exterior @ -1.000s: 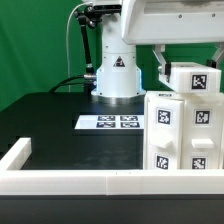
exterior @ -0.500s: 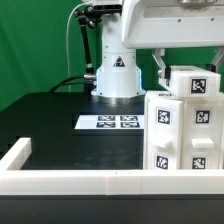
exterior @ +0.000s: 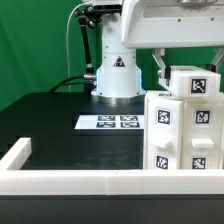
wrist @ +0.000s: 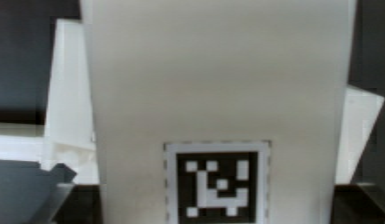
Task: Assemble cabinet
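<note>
The cabinet body (exterior: 184,138) is a large white plastic box standing on the black tabletop (exterior: 60,125) at the exterior view's right, just behind the white rail (exterior: 100,181) that runs along the front edge. Its facing side is stepped into panels and carries several black-and-white square tags, two in an upper row and more lower down.

Above the body's top edge sits a small block (exterior: 195,84), also white and box-shaped, with one square tag on its facing side. One of the dark fingers (exterior: 160,68) lies against the side of this block towards the exterior view's left, and the other is against the side towards the right. In the wrist view the block fills the middle of the picture as a tall plain white face, with a square coded tag (wrist: 219,190) near one end. The fingers therefore appear clamped on the small block.

The marker board (exterior: 118,122) lies flat in front of the robot base (exterior: 116,78). The base bears a small triangular sticker too small to read.
</note>
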Controlling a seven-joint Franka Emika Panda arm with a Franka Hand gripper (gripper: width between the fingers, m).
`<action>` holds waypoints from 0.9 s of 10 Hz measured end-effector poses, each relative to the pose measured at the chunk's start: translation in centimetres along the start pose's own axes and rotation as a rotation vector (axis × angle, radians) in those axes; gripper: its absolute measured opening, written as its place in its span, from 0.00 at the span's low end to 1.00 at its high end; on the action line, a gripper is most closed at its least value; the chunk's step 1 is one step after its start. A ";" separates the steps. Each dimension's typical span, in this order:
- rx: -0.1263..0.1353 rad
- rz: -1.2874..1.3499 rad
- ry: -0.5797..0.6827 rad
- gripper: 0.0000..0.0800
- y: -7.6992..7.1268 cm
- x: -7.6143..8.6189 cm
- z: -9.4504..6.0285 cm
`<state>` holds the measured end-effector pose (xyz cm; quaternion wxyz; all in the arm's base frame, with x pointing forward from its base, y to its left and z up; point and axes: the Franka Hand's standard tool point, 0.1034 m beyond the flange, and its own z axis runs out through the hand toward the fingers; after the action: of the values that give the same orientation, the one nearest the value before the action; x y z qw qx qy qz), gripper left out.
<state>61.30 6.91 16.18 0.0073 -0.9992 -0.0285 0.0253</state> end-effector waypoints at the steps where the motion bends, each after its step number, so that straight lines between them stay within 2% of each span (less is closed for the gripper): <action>1: 0.000 0.000 0.000 0.70 0.0 0.0 0.0; 4: 0.000 0.019 0.000 0.70 0.0 0.0 0.0; 9: 0.006 0.387 0.028 0.70 -0.1 0.4 0.0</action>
<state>61.69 7.04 16.16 0.0058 -0.9863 0.1644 0.0122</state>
